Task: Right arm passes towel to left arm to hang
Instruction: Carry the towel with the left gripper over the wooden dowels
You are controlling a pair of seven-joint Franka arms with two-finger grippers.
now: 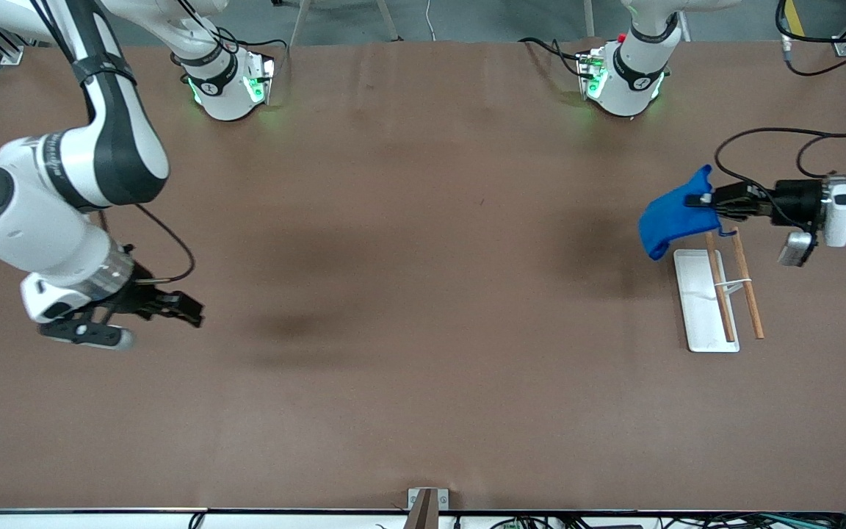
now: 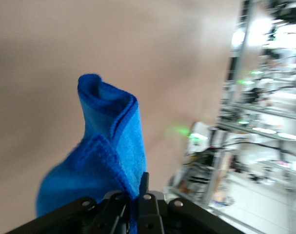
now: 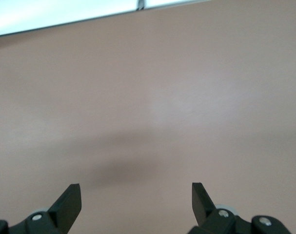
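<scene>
L gripper (image 1: 709, 202) is up in the air at the L arm's end of the table, wrist lying roughly horizontal, fingers pinched tight on the towel (image 1: 671, 220). Towel = bright blue fluffy cloth, bunched, one corner sticking up past the fingers, the rest drooping down off them; hangs clear of the table surface, over the spot just by the end of the white tray (image 1: 698, 308) that points to the robot bases. A thin dark loop (image 1: 725, 232) dangles under the gripper near the rod tips. In the L wrist view the towel (image 2: 104, 165) rises in a rolled fold straight out of the closed fingers (image 2: 147, 207), no gap visible betw them.

Tray lies flat near the L arm's table edge, long side running toward the front edge. Two wooden rods (image 1: 748, 294) run along it, one over the tray, one just off its side, joined by a thin white crosspiece.

R gripper (image 1: 192, 310) is moving over the table (image 1: 423, 382) near the R arm's edge, well apart from the towel. R wrist view: fingers (image 3: 69, 202) spread wide, nothing betw them, only bare brown tabletop (image 3: 177, 112) under it
</scene>
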